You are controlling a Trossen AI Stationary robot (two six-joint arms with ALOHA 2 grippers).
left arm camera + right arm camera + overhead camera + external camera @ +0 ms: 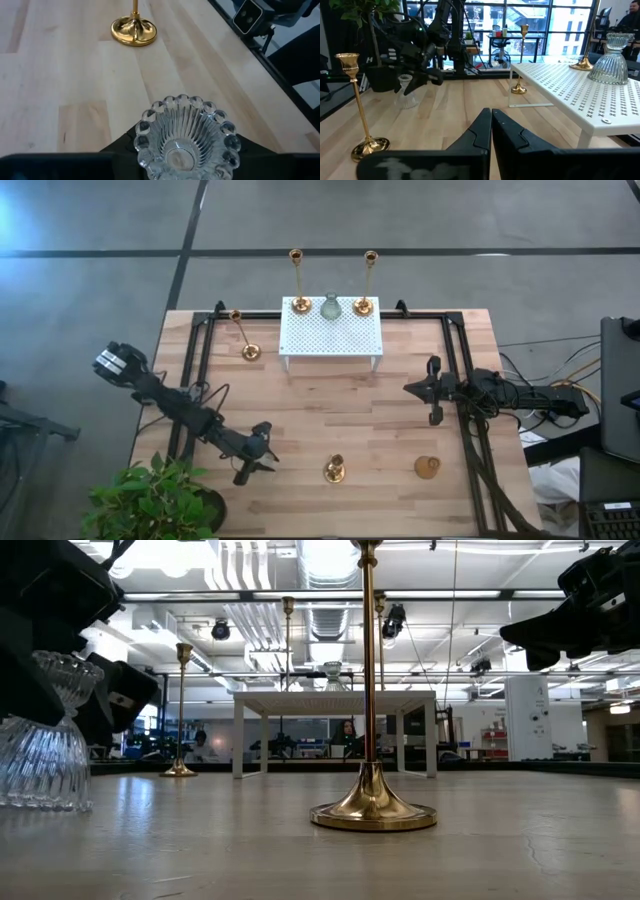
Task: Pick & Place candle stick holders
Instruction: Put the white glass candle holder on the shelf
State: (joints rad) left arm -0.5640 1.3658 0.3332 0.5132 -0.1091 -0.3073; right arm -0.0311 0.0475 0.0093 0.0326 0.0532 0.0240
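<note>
1. The left gripper (262, 448) sits near the table's front-left part, at about 7 o'clock from the table's centre, and grasps a clear glass holder (186, 134) between its fingers; in the low view this glass holder (45, 745) rests on the wood.
2. The right gripper (432, 390) hovers at about 3 o'clock from the centre with its fingers (479, 131) pressed together, holding nothing.
3. A tall brass candlestick (334, 470) stands at about 6 o'clock, just to the right of the left gripper, between it and a squat brass holder (427, 467) at about 5 o'clock.
4. The white perforated rack (330, 335) stands at 12 o'clock at the table's far edge. On it stand two tall brass candlesticks, one on the far-left corner (299, 282) and one on the far-right corner (366, 285), with a second glass holder (331, 306) between them.
5. Another brass candlestick (243, 335) stands on the table at about 10 o'clock, just left of the rack.
6. A potted plant (155, 498) sits at the front-left corner, near the left arm.
7. Cables (540, 395) trail off the right side by the right arm.
8. The wooden table (330, 420) between the two grippers is bare.
</note>
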